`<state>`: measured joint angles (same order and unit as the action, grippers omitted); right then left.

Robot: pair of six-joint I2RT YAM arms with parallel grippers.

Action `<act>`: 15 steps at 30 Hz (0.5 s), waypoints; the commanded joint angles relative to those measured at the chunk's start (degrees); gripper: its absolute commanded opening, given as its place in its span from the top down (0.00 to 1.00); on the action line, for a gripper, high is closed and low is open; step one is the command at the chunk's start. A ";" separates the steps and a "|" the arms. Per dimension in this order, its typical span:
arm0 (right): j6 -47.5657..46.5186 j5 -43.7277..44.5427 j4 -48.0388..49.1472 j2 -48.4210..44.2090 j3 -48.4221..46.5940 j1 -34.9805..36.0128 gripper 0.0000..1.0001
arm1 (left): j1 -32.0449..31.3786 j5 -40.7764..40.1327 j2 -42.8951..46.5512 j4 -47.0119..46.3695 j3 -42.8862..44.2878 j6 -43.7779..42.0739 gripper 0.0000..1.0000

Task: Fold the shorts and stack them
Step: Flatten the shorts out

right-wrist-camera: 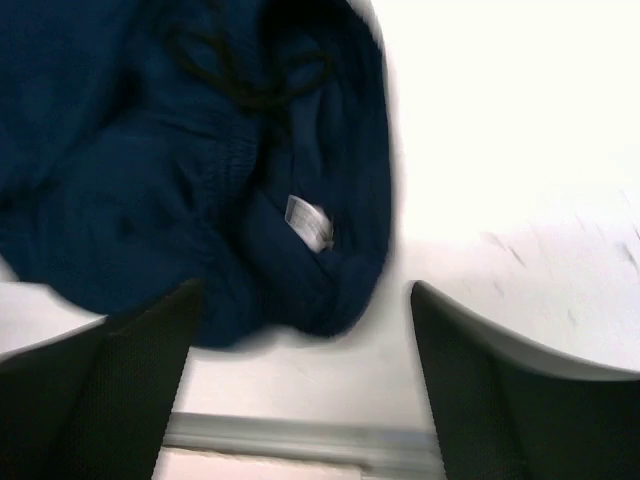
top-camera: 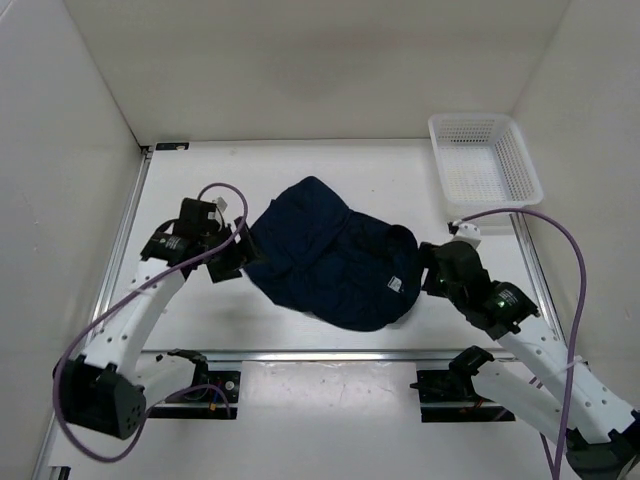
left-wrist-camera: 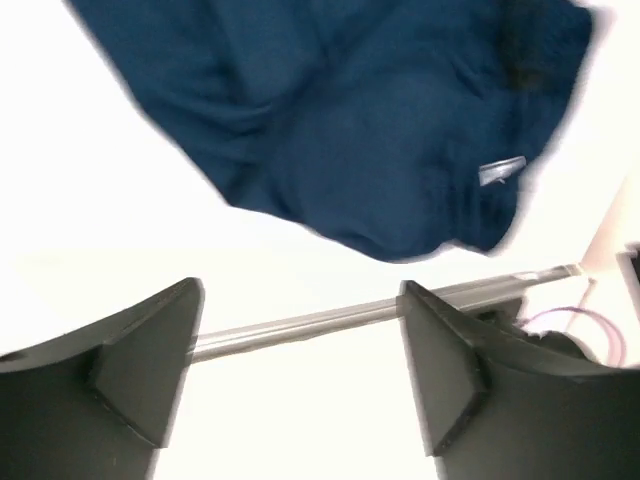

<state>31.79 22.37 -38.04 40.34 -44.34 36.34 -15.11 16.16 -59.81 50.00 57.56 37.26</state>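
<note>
The dark navy shorts lie crumpled in a heap in the middle of the white table, with a small white label showing near their right end. They also show in the left wrist view and the right wrist view, where a dark drawstring lies on the waistband. My left gripper is open and empty at the heap's left edge; in its own view it has only bare table between the fingers. My right gripper is open and empty at the heap's right edge, and in its own view it is just beside the fabric.
A white mesh basket stands at the far right of the table. A metal rail runs along the table's near edge, and another along the left. White walls close in the back and sides.
</note>
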 commanded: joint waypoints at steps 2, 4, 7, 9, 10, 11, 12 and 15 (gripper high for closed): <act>14.94 9.53 -2.82 -0.27 -0.05 -0.13 0.42 | 0.61 -4.02 -4.77 -2.36 0.26 -0.51 0.59; 15.67 8.92 -2.83 2.10 -2.50 -0.13 0.91 | 0.61 -6.40 -7.59 -2.36 2.20 -0.52 0.90; 13.75 2.36 -1.25 10.61 -6.44 -0.13 1.00 | 0.61 -9.39 -14.61 -2.88 5.80 -1.04 0.90; 13.21 -5.73 -2.29 19.14 -9.00 -0.13 0.85 | 0.61 -9.40 -20.06 -2.89 8.00 -1.04 0.90; 13.21 -8.46 -2.30 23.95 -9.88 -0.13 0.76 | -0.17 -10.00 -21.91 -2.89 8.79 -1.04 0.86; 13.21 -10.48 -1.78 26.00 -10.50 0.57 0.62 | -0.96 -10.01 -25.49 -2.89 10.28 -1.04 0.82; 13.21 -12.68 -0.82 27.76 -10.51 1.45 0.53 | -1.67 -10.88 -27.27 -2.89 10.99 -1.04 0.77; 13.21 -12.70 -0.01 34.09 -11.12 4.00 0.37 | -3.95 -12.12 -34.57 -3.42 13.54 -1.57 0.57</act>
<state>44.71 14.57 -38.48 72.16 -53.78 38.74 -16.80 6.31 -90.59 47.11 68.51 36.38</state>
